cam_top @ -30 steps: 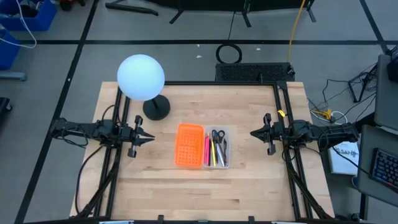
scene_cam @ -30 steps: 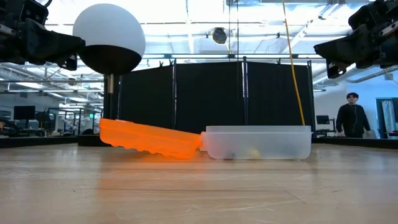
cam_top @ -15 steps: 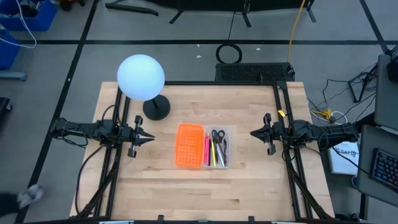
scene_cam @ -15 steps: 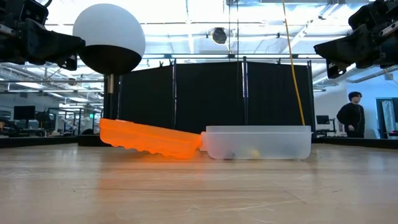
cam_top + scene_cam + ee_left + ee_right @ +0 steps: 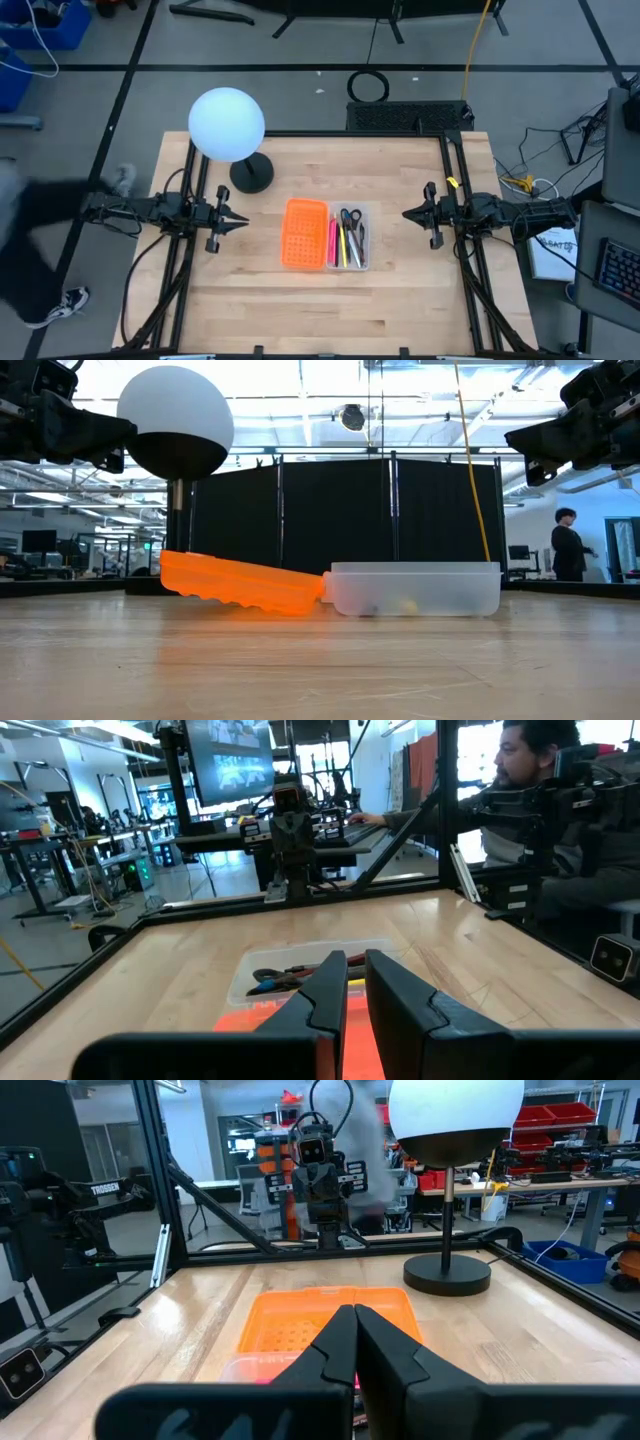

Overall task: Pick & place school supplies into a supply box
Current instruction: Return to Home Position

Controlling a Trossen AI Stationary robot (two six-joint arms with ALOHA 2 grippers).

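Note:
The supply box lies open in the middle of the table. Its orange half [image 5: 305,233] sits left of the clear tray [image 5: 362,240], and in the low view that orange half [image 5: 240,582] slants up away from the tray [image 5: 415,588]. Black-handled scissors [image 5: 350,218] and pink, yellow and dark pens [image 5: 342,245] lie inside the tray. My left gripper [image 5: 243,221] hovers left of the box, fingers nearly together [image 5: 355,965]. My right gripper [image 5: 406,213] hovers right of it, shut [image 5: 354,1318]. Both point at the box and hold nothing.
A white globe lamp [image 5: 227,124] stands on its black base [image 5: 251,175] at the far left of the table, behind my left gripper. A person [image 5: 40,250] is on the floor left of the table, another [image 5: 565,545] far behind. Bare wood lies near the box [image 5: 320,310].
Both arms and the box have kept still. A person has walked into the high view along the floor left of the table, and the person far behind in the low view has shifted a little.

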